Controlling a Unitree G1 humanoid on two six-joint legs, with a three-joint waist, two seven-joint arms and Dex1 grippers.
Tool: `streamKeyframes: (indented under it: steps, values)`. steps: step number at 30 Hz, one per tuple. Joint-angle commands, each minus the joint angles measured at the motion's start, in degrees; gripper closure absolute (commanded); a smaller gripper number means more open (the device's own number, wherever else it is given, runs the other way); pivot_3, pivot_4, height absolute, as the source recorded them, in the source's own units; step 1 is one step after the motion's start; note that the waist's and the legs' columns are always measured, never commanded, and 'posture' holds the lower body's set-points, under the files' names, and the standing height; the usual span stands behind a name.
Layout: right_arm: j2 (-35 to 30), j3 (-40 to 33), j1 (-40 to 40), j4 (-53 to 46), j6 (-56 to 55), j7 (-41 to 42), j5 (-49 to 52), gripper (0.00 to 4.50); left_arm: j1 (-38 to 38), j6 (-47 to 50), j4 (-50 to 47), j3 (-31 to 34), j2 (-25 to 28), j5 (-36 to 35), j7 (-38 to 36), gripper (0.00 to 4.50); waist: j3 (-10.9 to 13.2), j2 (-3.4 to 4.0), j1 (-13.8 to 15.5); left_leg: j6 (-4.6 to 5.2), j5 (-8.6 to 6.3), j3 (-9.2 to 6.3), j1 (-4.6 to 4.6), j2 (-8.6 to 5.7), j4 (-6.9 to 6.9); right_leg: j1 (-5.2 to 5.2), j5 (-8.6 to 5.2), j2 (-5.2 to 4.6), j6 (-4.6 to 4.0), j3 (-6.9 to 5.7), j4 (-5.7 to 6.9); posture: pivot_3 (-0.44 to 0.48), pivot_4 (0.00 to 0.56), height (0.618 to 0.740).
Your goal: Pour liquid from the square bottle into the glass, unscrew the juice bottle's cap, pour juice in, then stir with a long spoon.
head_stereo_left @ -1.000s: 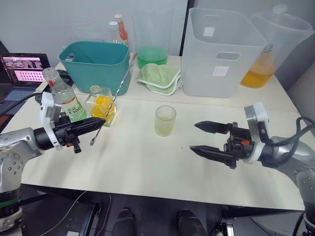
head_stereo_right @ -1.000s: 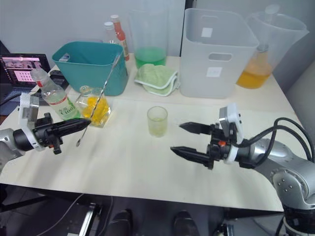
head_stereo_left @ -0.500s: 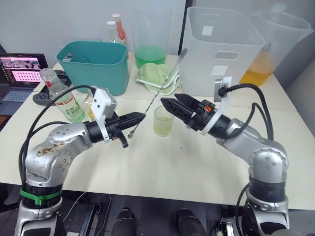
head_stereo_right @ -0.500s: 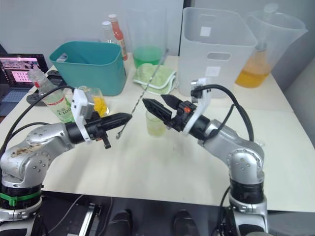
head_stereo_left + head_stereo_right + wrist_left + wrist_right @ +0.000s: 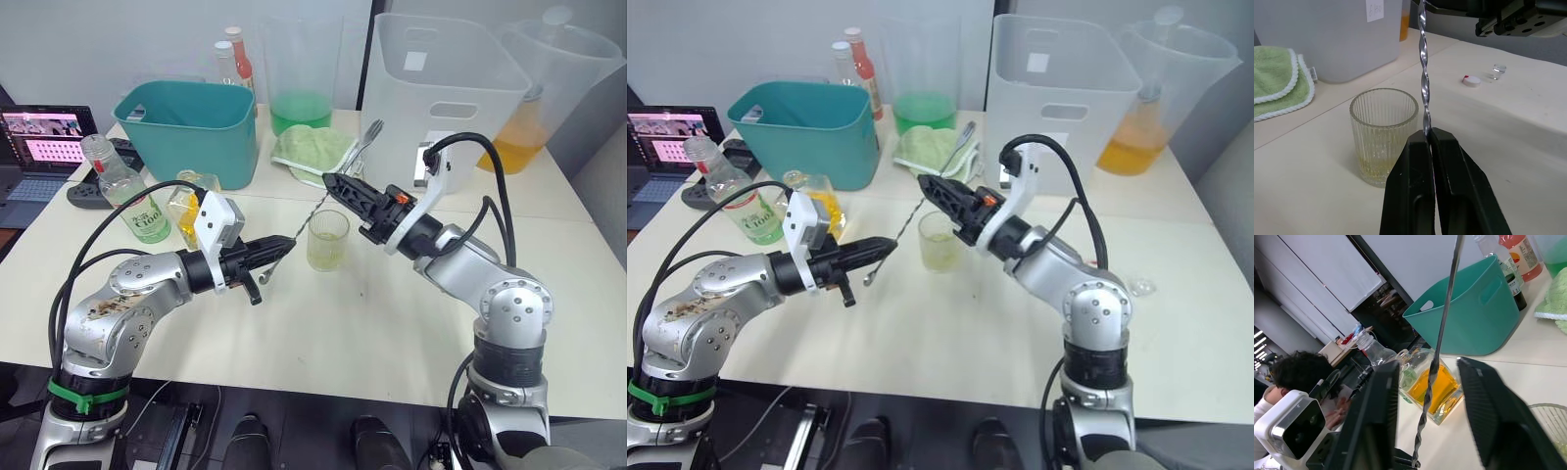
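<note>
Spoon handover over the table: the left gripper (image 5: 285, 244) is clamped tight on the lower end of the long spoon (image 5: 329, 190), whose twisted stem slants up toward one o'clock – between the spread fingers of the right gripper (image 5: 338, 188), which hang wide on either side of it without touching. The ribbed glass (image 5: 327, 240), holding a little pale yellow liquid, stands on the table (image 5: 323, 333) just beside both grippers. At nine o'clock from the glass stand the square bottle (image 5: 188, 208) of orange liquid and the green-labelled juice bottle (image 5: 124, 187) – both upright
</note>
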Motion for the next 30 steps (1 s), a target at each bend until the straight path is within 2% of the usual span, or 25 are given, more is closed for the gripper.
streamKeyframes:
  steps: [1, 3, 7, 16, 20, 21, 28, 29, 30]
  values:
    - [0.31, -0.14, -1.54, -1.16, -0.41, -0.47, 1.50, 3.93, -0.45, -1.52, -1.62, 0.54, 0.34, 0.18, -0.51, 4.50, 0.00, 0.00, 0.00, 0.00, 0.00, 0.00, -0.01, 0.00, 0.00, -0.01, 0.00, 0.00, 0.00, 0.00, 0.00, 0.000, 0.150, 0.732]
    - [0.57, -0.08, -1.63, -0.97, -0.58, -0.88, 1.57, 4.48, -0.48, -1.68, -1.51, 0.24, 0.45, 0.29, -0.91, 4.50, 0.00, 0.00, 0.00, 0.00, 0.00, 0.00, -0.01, 0.00, 0.00, -0.02, 0.00, 0.00, 0.00, 0.00, 0.00, 0.000, 0.150, 0.732]
    - [0.91, -0.05, -1.76, -0.70, -0.92, -1.26, 1.78, 4.48, -0.51, -1.16, -1.33, 0.61, 0.34, -0.37, -1.04, 4.50, 0.01, 0.01, -0.01, 0.00, 0.00, 0.00, -0.05, 0.00, 0.00, -0.07, 0.00, 0.00, 0.00, 0.00, 0.00, 0.000, 0.150, 0.732]
    - [-1.63, -2.79, -4.60, -0.39, -2.86, 2.07, 0.95, 4.50, -1.65, -0.15, 2.91, 6.93, 4.72, -3.72, -4.30, 1.54, 0.03, 0.04, -0.11, 0.01, 0.01, 0.00, -0.36, 0.00, 0.01, -0.44, 0.01, 0.00, -0.01, 0.00, 0.10, 0.000, 0.150, 0.732]
    - [-5.33, -4.21, -7.23, 0.52, -2.23, 3.95, 1.26, 4.50, -1.82, -0.32, 5.92, 9.91, 8.00, -4.62, -7.45, 0.24, 0.04, 0.06, -0.08, 0.01, 0.01, 0.00, -0.38, 0.00, 0.00, -0.46, 0.00, 0.00, -0.01, 0.00, 0.08, 0.000, 0.150, 0.732]
    - [-6.52, -4.60, -7.94, 0.70, -1.90, 4.75, 1.64, 4.50, -1.78, -0.36, 6.55, 10.57, 8.68, -4.91, -8.28, 0.06, 0.04, 0.07, -0.08, 0.01, 0.01, 0.00, -0.40, 0.00, 0.00, -0.47, 0.00, 0.00, 0.00, 0.00, 0.08, 0.000, 0.150, 0.732]
    - [-15.86, -6.59, -11.25, 1.01, 0.67, 11.95, 4.23, 4.50, 2.37, 0.30, 8.48, 13.61, 12.36, -7.51, -15.14, 0.06, 0.06, 0.08, -0.04, 0.01, 0.00, 0.11, -0.45, 0.00, -0.07, -0.73, 0.00, 0.00, -0.03, 0.15, 0.06, 0.000, 0.150, 0.732]
    - [-16.92, -6.73, -11.33, 1.06, 1.03, 12.50, 4.49, 4.50, 2.94, 0.19, 8.46, 13.79, 12.55, -7.47, -15.51, 0.06, 0.04, 0.03, 0.18, 0.00, -0.01, 0.29, -0.46, 0.02, -0.10, -0.98, 0.02, 0.00, -0.09, 0.35, 0.08, 0.000, 0.150, 0.732]
    - [-18.09, -7.05, -11.34, 1.10, 1.30, 12.99, 4.85, 4.50, 3.65, 0.07, 8.40, 13.98, 12.82, -7.51, -16.16, 0.06, 0.01, -0.06, 0.63, 0.00, -0.05, 0.99, -0.45, 0.37, -0.08, -1.77, 0.11, 0.15, -0.23, 0.82, 0.15, 0.000, 0.150, 0.732]
